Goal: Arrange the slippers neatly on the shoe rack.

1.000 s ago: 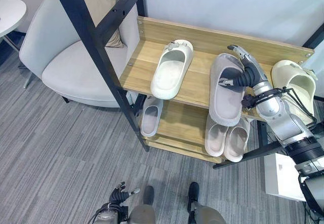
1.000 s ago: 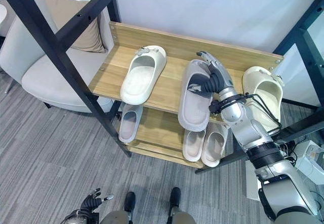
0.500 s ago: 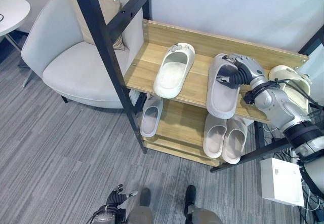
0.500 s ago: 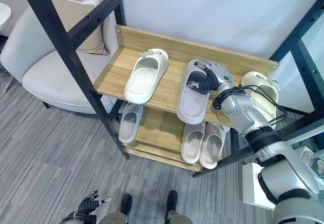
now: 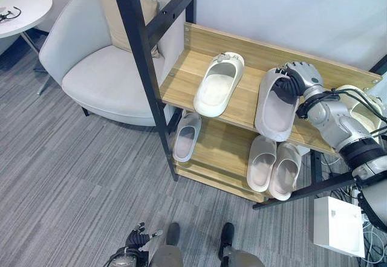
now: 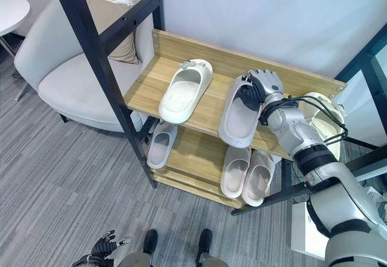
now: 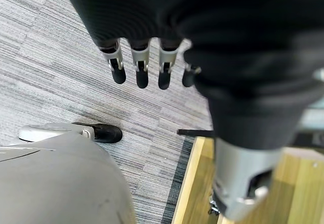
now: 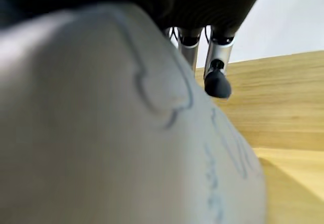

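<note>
- The right hand [image 5: 300, 77] sits over the toe end of the grey slipper [image 5: 275, 107] on the top shelf of the shoe rack [image 5: 236, 107]; its fingers curl over the slipper's strap, and the tips that go inside are hidden from where I stand.
- From the right wrist view, the slipper's pale upper [image 8: 111, 133] blocks nearly everything (only dark fingertips [image 8: 216, 84] poke past it, over the wooden shelf).
- That grey slipper lies flat on the top shelf, toe toward the back board, its heel hanging a little over the front edge.
- Behind the right forearm a cream slipper [image 5: 363, 107] rests at the right end of the top shelf, partly covered by the arm, so its outline is hard to follow.
- The white slipper [image 5: 217, 86] lies to the left of the grey one on the same shelf, apart from it, angled slightly.
- On the lower shelf, a pair of pale slippers [image 5: 275, 167] lie side by side, touching, and a single grey slipper [image 5: 186, 137] sits by the black frame post [image 5: 145, 67].
- The right arm reaches in from the right, bent at the elbow, wrist turned down onto the slipper.
- The left hand [image 5: 138, 241] hangs low near the carpet [image 5: 72, 176], fingers loosely spread and holding nothing.
- A grey armchair [image 5: 103, 67] with a cushion stands left of the rack.
</note>
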